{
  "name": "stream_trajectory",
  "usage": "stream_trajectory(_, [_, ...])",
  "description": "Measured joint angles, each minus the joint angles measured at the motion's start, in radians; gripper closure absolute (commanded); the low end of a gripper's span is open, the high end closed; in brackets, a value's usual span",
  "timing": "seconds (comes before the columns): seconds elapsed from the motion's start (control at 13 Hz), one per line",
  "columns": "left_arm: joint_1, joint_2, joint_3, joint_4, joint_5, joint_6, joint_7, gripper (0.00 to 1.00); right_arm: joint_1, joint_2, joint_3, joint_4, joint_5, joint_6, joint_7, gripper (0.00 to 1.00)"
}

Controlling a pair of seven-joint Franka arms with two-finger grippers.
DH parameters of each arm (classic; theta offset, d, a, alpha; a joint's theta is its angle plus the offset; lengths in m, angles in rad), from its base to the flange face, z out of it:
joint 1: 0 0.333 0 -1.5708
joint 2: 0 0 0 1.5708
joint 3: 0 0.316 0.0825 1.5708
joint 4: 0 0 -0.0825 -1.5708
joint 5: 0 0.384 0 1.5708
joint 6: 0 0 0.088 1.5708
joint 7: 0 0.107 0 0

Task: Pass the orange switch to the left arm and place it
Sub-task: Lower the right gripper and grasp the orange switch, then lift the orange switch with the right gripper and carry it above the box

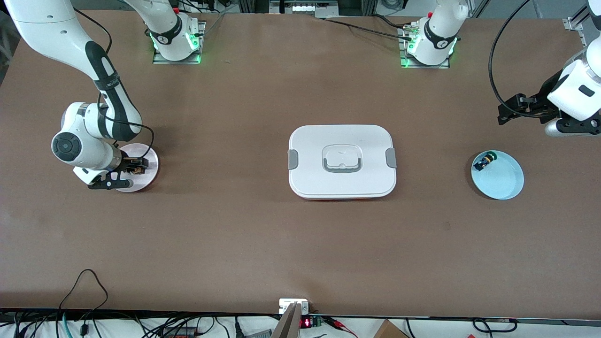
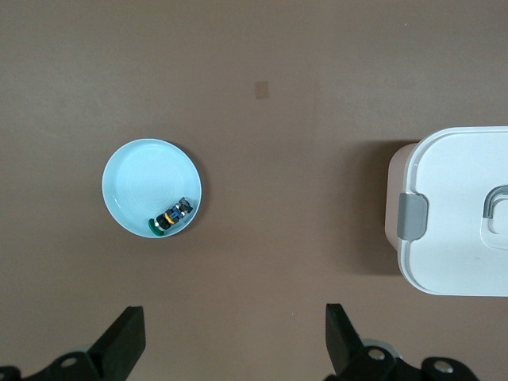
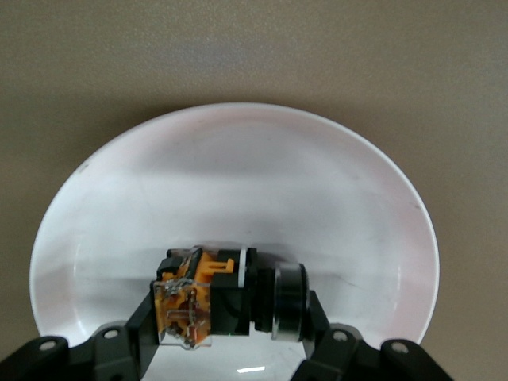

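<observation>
The right gripper (image 1: 134, 168) is reaching down into the pale pink plate (image 1: 149, 176) near the table's (image 1: 235, 244) edge at the right arm's end, its fingers (image 3: 135, 333) closing on the orange switch (image 3: 226, 298) lying there. The box (image 1: 342, 161) is sitting at the table's middle. The left gripper (image 2: 234, 345) is hanging wide open and empty over the table, near the light blue plate (image 1: 504, 180) holding the small black switch (image 1: 484, 162)
</observation>
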Motion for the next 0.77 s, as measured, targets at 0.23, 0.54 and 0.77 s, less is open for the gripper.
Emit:
stream_trajectory(0.23, [0.000,0.000,0.000,0.000,0.000,0.000,0.000,0.00,-0.011,0.000,0.000,0.000,0.000,0.000,-0.097,0.86])
stream_trajectory(0.54, [0.000,0.000,0.000,0.000,0.000,0.000,0.000,0.00,-0.022,-0.022,0.003,0.006,0.000,0.011,-0.155,0.98])
stream_trajectory(0.77, [0.000,0.000,0.000,0.000,0.000,0.000,0.000,0.00,-0.022,-0.077,0.030,0.008,0.000,0.011,-0.158,1.00])
